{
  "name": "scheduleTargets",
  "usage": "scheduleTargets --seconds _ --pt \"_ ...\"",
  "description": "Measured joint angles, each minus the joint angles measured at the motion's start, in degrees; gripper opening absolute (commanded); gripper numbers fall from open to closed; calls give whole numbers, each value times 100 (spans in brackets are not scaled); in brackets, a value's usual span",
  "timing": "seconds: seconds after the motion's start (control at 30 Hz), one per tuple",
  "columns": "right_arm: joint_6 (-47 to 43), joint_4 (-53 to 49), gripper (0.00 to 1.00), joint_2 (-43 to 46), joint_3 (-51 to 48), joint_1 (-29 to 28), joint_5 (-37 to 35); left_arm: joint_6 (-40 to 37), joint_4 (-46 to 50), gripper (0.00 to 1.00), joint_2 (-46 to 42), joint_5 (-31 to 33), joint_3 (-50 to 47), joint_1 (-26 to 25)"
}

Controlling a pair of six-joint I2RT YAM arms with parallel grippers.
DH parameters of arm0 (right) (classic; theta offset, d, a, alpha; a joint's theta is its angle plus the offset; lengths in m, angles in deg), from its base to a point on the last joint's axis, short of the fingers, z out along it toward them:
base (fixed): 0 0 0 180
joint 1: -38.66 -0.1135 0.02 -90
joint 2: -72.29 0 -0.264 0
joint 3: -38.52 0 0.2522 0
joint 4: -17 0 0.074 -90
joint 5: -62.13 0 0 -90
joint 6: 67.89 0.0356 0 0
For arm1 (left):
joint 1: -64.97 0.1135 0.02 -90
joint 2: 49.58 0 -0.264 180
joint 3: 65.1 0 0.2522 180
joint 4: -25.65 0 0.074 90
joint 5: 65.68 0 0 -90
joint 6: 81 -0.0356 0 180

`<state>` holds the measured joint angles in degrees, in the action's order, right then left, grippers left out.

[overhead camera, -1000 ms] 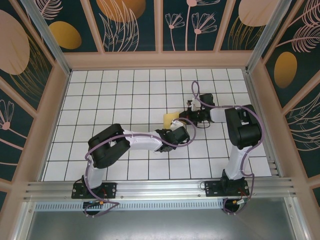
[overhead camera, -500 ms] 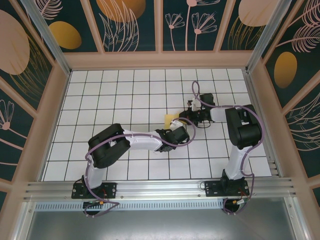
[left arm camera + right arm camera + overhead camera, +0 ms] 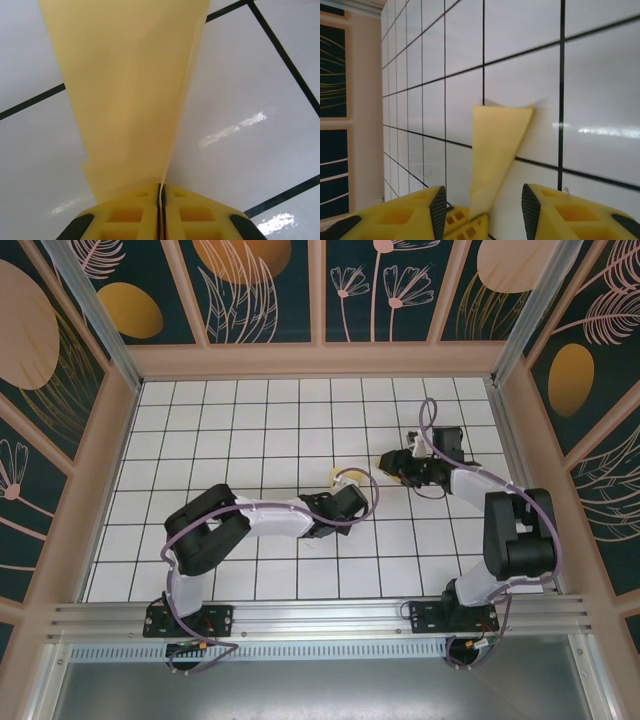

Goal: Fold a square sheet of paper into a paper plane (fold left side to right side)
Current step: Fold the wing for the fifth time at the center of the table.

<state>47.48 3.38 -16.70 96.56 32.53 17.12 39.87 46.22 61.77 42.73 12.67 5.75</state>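
The yellow sheet of paper is folded into a slim tapering paper plane [image 3: 336,476] near the middle of the white tiled table. In the left wrist view the plane [image 3: 130,90] rises from my left gripper [image 3: 161,192], which is shut on its narrow end. From above, my left gripper [image 3: 343,486] sits just below the paper. My right gripper [image 3: 392,462] hangs about one tile to the right of it, apart from it. In the right wrist view that gripper [image 3: 482,206] is open. The plane [image 3: 497,142] stands beyond its fingers [image 3: 438,210], and the left gripper's fingertips [image 3: 470,227] pinch the plane's near end.
The tiled table [image 3: 250,420] is boxed in by tan-framed patterned walls [image 3: 110,430] on the left, back and right. A metal rail [image 3: 320,618] carrying both arm bases runs along the near edge. Cables loop over both wrists.
My right gripper has opened, let go of the paper and pulled back to the right, its elbow swinging outward. My left gripper has closed on the paper.
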Motion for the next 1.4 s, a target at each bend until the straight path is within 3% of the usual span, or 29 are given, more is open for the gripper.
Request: scheduleTargets --seconds 0.23,0.57,1.0,1.4 --pt "52 232 47 417 -887 -98 -129 297 -763 9 -354 -1115 -632 529" --pt "555 1279 46 426 -1270 -898 -313 944 -2168 8 -557 -2382 -1495 1032" --pt "837 1480 44 -874 -332 -1576 -822 1582 -3060 6 -568 -3023 -1963 1274" --pt "979 1257 38 -1434 168 -1856 -1051 2037 -3646 4 -573 -3244 -2280 1338"
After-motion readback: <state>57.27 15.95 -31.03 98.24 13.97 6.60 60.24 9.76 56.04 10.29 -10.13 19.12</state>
